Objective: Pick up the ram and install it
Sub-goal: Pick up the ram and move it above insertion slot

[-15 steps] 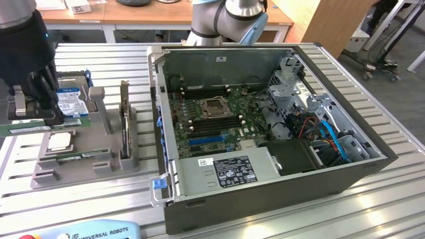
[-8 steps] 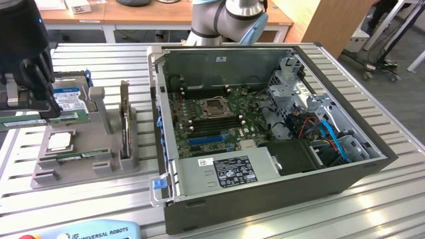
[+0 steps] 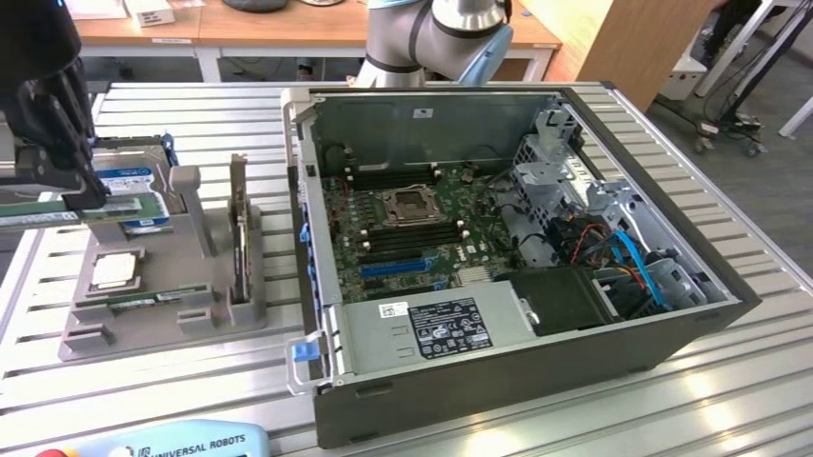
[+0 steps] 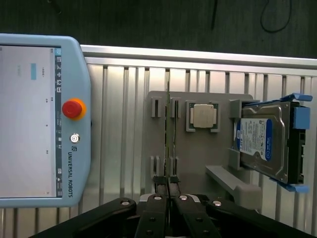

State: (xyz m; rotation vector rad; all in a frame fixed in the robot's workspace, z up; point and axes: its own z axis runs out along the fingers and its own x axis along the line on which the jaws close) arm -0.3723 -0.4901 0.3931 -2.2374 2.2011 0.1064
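The claw (image 4: 167, 181) grips the ram (image 3: 38, 218) above the slatted aluminium table (image 3: 711, 381), wooden desks (image 3: 280, 27) behind.

Ribbed bare-metal table (image 4: 124, 124), matt grey plastic holder (image 4: 198, 153) — shiny metal processor lid (image 4: 204, 116)

Looking into a robotics lab or test workshop. Seeing a slatted aluminium table (image 3: 724, 381) carrying an open desktop computer case (image 3: 508, 405), its motherboard (image 3: 381, 249) bared. Seeing beside it, toward the exterior view's left, a grey fixture (image 3: 166, 319) laying out loose computer parts, a hard drive (image 4: 262, 141) and a processor (image 4: 203, 116) among them. Noting an industrial robot arm (image 3: 439, 33) rising at the upper middle of that view. Noting a teach pendant (image 3: 178, 443) lying at its lower left, bearing the robot maker's name and a red emergency-stop button (image 4: 73, 108). Catching wooden desks (image 3: 254, 33) running along the top edge, and a wheeled stand (image 3: 737, 129) trailing cables at the upper right.
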